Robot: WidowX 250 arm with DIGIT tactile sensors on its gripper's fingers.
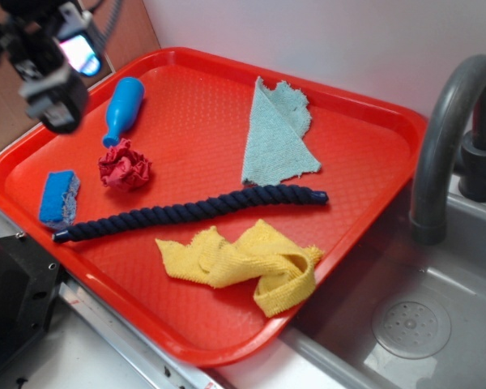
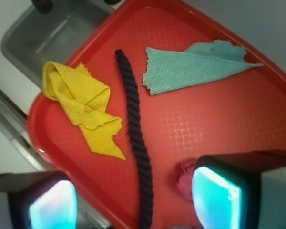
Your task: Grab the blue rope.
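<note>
1. Blue rope (image 1: 190, 210): one thick, dark navy twisted cord lies flat across the middle of one red tray (image 1: 364, 154), running from the tray's near-left edge toward its right side. Nothing holds it.
2. Nearest the exterior camera, one crumpled yellow cloth (image 1: 251, 263) lies on the tray just in front of the rope, close to it; whether they touch is unclear.
3. At the rope's left end sits one small blue sponge block (image 1: 58, 197), just beside the cord's capped tip.
4. Just behind the rope, left of centre, sits one bunched red cloth (image 1: 125, 166).
5. Farther back, one pale teal cloth (image 1: 277, 134), roughly triangular, lies flat with its lower corner near the rope's right part.
6. Far left on the tray lies one light-blue bottle-shaped toy (image 1: 122, 108), on its side, its narrow end pointing toward the red cloth.
7. One pincer (image 1: 55, 77) hangs above the tray's far-left corner, well apart from the rope. In the wrist view its two fingers (image 2: 217, 198) stand wide apart with nothing between them, the rope running below the gap.
8. To the right of the tray is one grey sink (image 1: 437, 324) with one dark curved faucet (image 1: 449, 121).
</note>
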